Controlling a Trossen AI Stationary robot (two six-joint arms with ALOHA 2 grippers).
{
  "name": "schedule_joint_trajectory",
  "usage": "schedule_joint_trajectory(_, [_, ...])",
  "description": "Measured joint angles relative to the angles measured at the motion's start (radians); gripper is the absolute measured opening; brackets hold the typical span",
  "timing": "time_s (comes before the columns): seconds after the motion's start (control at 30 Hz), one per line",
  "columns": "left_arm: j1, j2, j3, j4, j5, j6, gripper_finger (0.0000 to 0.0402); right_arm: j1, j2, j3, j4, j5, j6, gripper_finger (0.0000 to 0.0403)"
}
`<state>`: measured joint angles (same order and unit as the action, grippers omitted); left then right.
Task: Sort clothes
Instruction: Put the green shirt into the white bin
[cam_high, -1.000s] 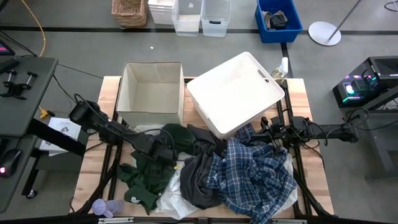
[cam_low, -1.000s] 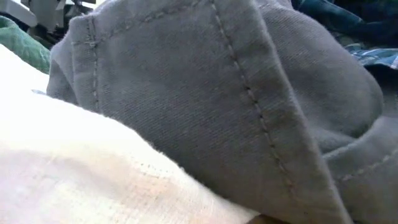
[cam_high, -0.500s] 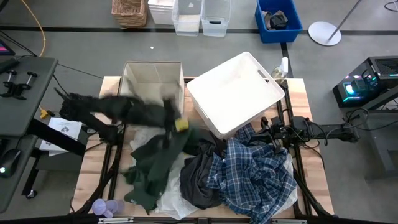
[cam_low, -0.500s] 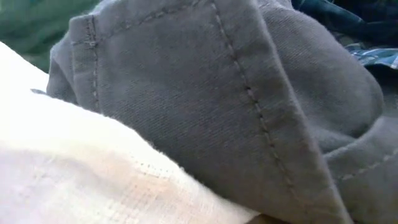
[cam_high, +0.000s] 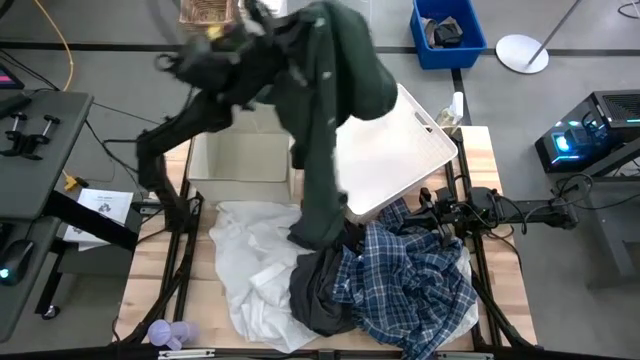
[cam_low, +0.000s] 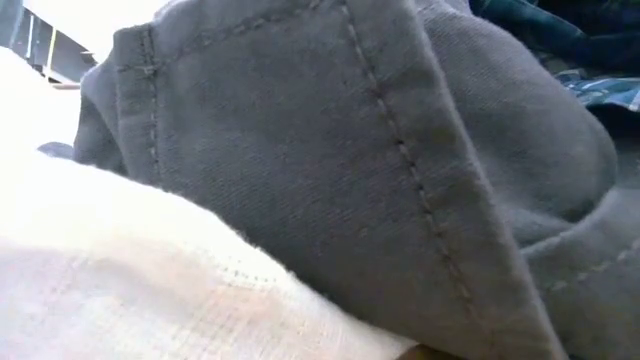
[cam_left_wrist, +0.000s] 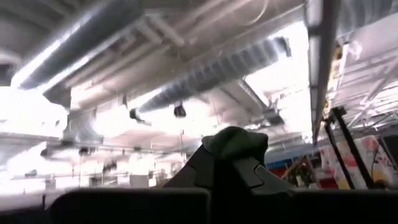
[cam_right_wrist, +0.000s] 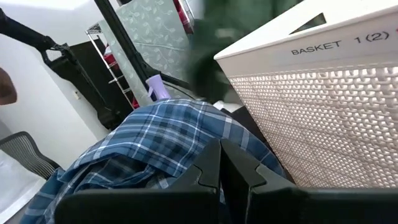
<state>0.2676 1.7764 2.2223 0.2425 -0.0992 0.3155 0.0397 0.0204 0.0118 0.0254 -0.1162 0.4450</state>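
My left gripper (cam_left_wrist: 233, 157) is raised high over the table's far side (cam_high: 275, 30), shut on the dark green garment (cam_high: 335, 90). That garment hangs in a long strip across the beige bin and the white basket. On the table lie a white garment (cam_high: 250, 270), a dark grey one (cam_high: 318, 292) and the blue-white plaid shirt (cam_high: 415, 290). The low view is filled by the dark grey garment (cam_low: 350, 150) resting on the white one (cam_low: 120, 280). My right gripper (cam_high: 432, 215) sits shut (cam_right_wrist: 219, 163) at the plaid shirt's far edge (cam_right_wrist: 155, 134); I cannot tell whether it touches it. My left gripper pinches a bunched fold of the dark green garment (cam_left_wrist: 235, 142) between its two fingertips, which are tilted upward toward the ceiling. The rest of the garment hangs slack below the hold. Its lower end (cam_high: 315, 235) reaches down to the pile by the dark grey garment.
The beige fabric bin (cam_high: 215, 160) stands at the far left of the table and the tilted white plastic basket (cam_high: 410, 150) at the far right. A purple object (cam_high: 172, 333) lies at the near left edge. Storage boxes and a blue crate sit on the floor beyond.
My left gripper has shut on the dark green garment and swung quickly up and toward the table's far edge. The garment has been pulled off the near left of the pile and now hangs stretched out, which has uncovered the white garment beneath. My right arm has kept still.
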Motion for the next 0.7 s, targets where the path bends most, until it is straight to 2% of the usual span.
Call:
schedule_joint_trajectory(0.1, [0.043, 0.087, 0.001, -0.093, 0.038, -0.115, 0.0001, 0.000, 0.000, 0.000, 0.000, 0.000, 0.000, 0.0000])
schedule_joint_trajectory(0.17, [0.053, 0.146, -0.001, -0.203, 0.067, -0.125, 0.0001, 0.000, 0.000, 0.000, 0.000, 0.000, 0.000, 0.0000])
schedule_joint_trajectory(0.33, [0.052, 0.253, -0.002, -0.563, 0.030, -0.150, 0.0022, 0.000, 0.000, 0.000, 0.000, 0.000, 0.000, 0.0000])
schedule_joint_trajectory(0.47, [0.048, 0.298, -0.002, -0.726, 0.022, -0.181, 0.0076, 0.000, 0.000, 0.000, 0.000, -0.001, 0.000, 0.0000])
schedule_joint_trajectory(0.7, [0.017, 0.243, 0.001, -0.794, 0.048, -0.282, 0.0203, 0.000, 0.000, 0.000, 0.000, -0.001, 0.000, 0.0000])
